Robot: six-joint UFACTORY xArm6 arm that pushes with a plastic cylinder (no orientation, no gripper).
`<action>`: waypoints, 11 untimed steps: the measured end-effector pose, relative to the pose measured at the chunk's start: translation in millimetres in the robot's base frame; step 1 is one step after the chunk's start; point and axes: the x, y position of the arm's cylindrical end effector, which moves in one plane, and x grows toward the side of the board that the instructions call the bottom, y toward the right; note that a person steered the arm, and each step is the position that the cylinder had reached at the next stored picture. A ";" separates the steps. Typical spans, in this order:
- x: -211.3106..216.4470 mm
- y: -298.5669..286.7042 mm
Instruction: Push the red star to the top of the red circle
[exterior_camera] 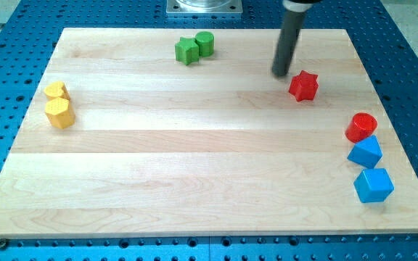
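Observation:
The red star (303,85) lies on the wooden board (194,159) at the view's upper right. The red circle (361,127) sits near the board's right edge, below and to the right of the star. My tip (281,73) is the lower end of a dark rod coming down from the view's top. It stands just to the upper left of the red star, a small gap apart from it.
Two blue blocks (365,153) (374,185) lie just below the red circle at the right edge. A green star (187,51) and a green circle (205,43) sit at the top middle. Two yellow blocks (56,91) (60,113) sit at the left.

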 end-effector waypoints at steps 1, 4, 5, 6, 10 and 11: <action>33.9 68.7; 48.9 70.1; 61.6 110.1; 64.7 119.6; 35.4 144.1; 3.6 13.4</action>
